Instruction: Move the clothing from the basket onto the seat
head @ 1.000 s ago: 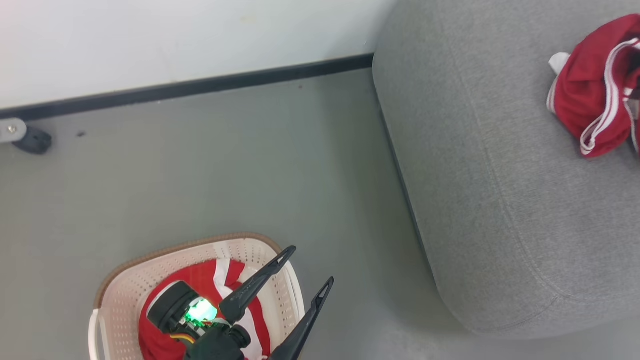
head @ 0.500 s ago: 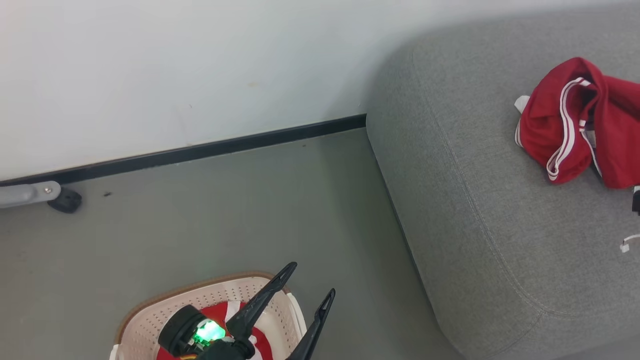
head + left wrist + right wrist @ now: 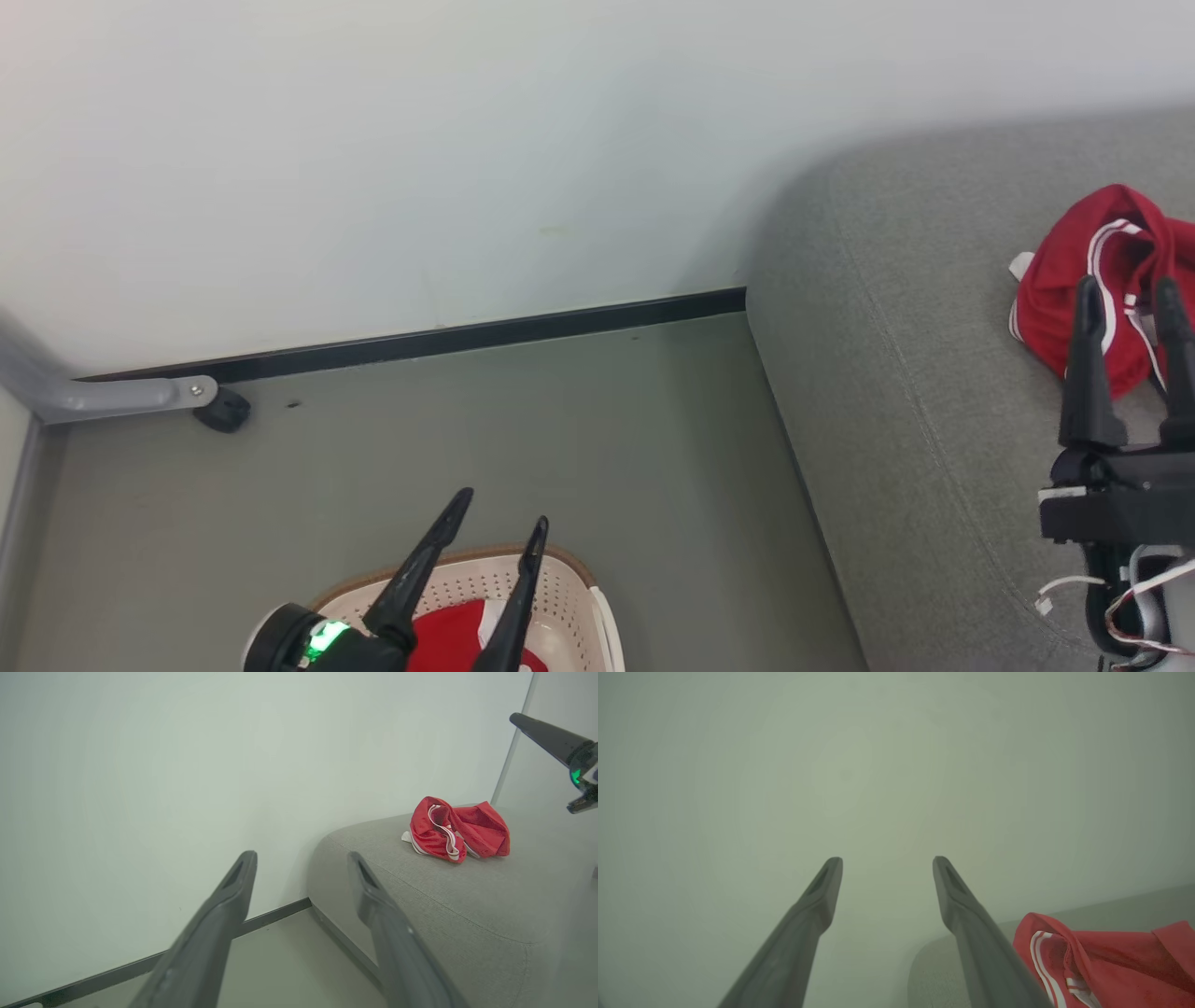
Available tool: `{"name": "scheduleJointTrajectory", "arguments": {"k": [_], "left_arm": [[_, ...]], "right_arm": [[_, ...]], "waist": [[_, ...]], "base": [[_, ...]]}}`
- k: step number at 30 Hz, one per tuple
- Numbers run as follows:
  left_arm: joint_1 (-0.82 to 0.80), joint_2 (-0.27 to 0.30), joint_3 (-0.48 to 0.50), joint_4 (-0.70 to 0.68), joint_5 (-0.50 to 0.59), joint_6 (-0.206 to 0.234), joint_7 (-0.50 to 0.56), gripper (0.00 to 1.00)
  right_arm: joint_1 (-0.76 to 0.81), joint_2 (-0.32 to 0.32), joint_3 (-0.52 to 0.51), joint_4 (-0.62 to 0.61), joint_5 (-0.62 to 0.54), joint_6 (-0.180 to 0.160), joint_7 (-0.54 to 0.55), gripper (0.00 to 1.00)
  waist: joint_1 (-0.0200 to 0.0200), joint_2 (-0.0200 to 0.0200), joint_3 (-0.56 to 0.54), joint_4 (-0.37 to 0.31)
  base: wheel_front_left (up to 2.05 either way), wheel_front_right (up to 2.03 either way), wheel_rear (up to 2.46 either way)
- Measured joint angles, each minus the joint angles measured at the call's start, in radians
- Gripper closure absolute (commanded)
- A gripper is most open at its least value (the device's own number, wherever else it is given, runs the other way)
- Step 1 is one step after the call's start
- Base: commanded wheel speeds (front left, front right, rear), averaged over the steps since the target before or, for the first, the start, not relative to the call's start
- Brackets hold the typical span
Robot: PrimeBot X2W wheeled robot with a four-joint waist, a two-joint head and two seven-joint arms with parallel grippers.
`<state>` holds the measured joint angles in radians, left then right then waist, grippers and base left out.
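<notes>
A crumpled red garment with white stripes (image 3: 1083, 280) lies on the grey seat (image 3: 915, 411) at the right; it also shows as clothing (image 3: 455, 828) in the left wrist view and clothing (image 3: 1101, 961) in the right wrist view. At the bottom edge stands the cream basket (image 3: 569, 597) with another red piece of clothing (image 3: 448, 635) inside. My left gripper (image 3: 502, 509) hangs open above the basket, holding nothing. Over the seat, just in front of the garment, my right gripper (image 3: 1127, 294) is open and empty.
A pale wall with a black skirting strip (image 3: 467, 336) runs behind the grey floor (image 3: 560, 439). A grey metal leg with a black caster (image 3: 219, 411) stands at the left by the wall.
The camera has tilted up and turned, so the basket sank to the bottom edge. My right gripper has come into the head view over the seat. Both grippers stay open.
</notes>
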<state>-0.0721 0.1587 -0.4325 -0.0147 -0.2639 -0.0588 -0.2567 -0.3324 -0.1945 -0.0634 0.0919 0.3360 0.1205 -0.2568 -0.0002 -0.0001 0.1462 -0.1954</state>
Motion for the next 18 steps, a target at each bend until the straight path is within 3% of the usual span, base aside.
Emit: {"name": "scheduleJointTrajectory", "arguments": {"k": [11, 18], "left_arm": [[0.05, -0.04, 0.132, 0.06, 0.002, 0.118, 0.0, 0.0], [0.074, -0.049, 0.179, 0.086, 0.003, 0.139, 0.0, 0.0]], "right_arm": [[0.105, 0.054, 0.164, -0.013, 0.007, 0.003, 0.0, 0.0], [0.179, 0.072, 0.225, 0.023, 0.011, 0.003, 0.0, 0.0]], "waist": [[0.0001, 0.0, -0.055, 0.105], [0.0001, 0.0001, -0.09, 0.17]], "base": [[0.0, 0.0, 0.0], [0.0, 0.0, 0.0]]}}
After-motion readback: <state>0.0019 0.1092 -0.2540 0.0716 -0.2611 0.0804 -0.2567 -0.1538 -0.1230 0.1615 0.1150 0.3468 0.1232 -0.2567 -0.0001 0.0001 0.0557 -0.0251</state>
